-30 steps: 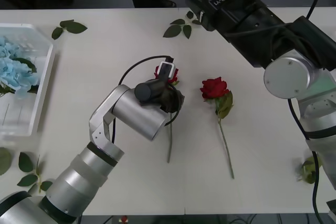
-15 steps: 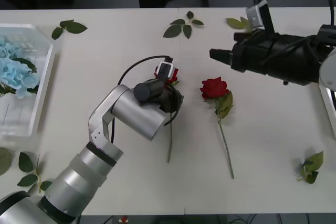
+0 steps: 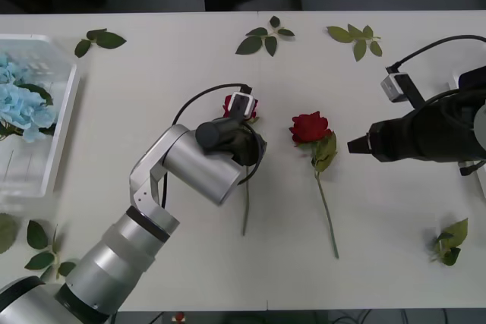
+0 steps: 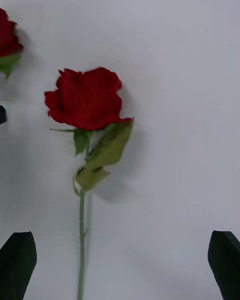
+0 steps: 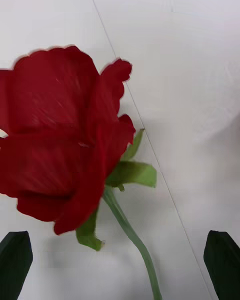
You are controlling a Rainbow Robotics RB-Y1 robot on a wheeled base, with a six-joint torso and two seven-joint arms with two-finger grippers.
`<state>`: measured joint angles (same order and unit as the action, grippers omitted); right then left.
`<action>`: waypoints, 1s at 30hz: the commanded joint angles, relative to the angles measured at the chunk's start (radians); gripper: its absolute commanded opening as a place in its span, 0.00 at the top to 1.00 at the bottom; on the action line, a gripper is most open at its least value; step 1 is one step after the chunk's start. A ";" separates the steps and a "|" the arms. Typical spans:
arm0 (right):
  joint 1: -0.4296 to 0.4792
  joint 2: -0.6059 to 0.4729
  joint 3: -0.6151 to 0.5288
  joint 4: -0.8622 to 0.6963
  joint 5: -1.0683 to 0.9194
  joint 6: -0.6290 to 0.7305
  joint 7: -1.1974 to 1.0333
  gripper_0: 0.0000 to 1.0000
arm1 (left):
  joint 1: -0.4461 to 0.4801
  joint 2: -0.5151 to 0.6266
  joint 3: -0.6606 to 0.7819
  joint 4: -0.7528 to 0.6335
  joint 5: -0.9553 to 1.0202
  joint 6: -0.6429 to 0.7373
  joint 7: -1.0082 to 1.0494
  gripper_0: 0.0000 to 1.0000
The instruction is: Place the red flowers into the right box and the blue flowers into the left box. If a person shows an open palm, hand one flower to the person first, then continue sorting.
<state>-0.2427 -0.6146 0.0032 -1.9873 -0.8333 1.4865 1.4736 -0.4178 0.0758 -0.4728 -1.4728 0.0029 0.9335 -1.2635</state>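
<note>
Left gripper (image 5: 120, 265) spread wide over one red rose (image 5: 65, 140) mid-desk (image 3: 152, 58); right gripper (image 4: 120, 265) also spread, facing second rose (image 3: 309, 127) lying just beside, neither gripped

Front camera high above the white table (image 3: 152, 51), facing forward and down, far; right wrist camera near the middle red rose (image 4: 86, 99) (image 3: 309, 126), left wrist camera closer on its neighbour rose (image 5: 60, 135), both roses shared with the front view.
</note>
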 commanded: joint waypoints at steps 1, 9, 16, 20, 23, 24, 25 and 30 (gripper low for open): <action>-0.017 0.018 0.064 -0.030 0.080 0.027 -0.114 0.00 | 0.008 0.012 -0.023 0.014 0.008 -0.013 0.027 0.00; -0.036 0.070 0.235 -0.008 0.267 0.001 -0.277 0.00 | 0.008 0.009 -0.040 0.071 0.012 -0.039 0.019 0.00; -0.058 0.131 0.313 0.071 0.385 -0.032 -0.285 0.00 | 0.008 0.012 -0.040 0.091 0.012 -0.056 0.012 0.86; -0.059 0.154 0.354 0.094 0.445 -0.057 -0.289 0.00 | 0.008 0.022 -0.040 0.091 0.002 -0.056 0.010 1.00; -0.059 0.171 0.382 0.122 0.470 -0.083 -0.295 0.00 | 0.008 0.033 -0.040 0.091 -0.001 -0.054 0.006 1.00; -0.059 0.173 0.390 0.130 0.474 -0.094 -0.299 0.00 | 0.008 0.036 -0.040 0.091 -0.001 -0.056 0.004 1.00; -0.059 0.174 0.397 0.139 0.481 -0.104 -0.300 0.00 | 0.010 0.039 -0.040 0.091 -0.001 -0.056 0.003 1.00; -0.059 0.190 0.448 0.188 0.523 -0.169 -0.309 0.00 | 0.010 0.062 -0.040 0.085 -0.001 -0.054 0.004 1.00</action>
<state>-0.2890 -0.4472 0.4369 -1.8043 -0.3306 1.3412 1.2150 -0.4189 0.1091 -0.5008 -1.3996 0.0034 0.8725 -1.2637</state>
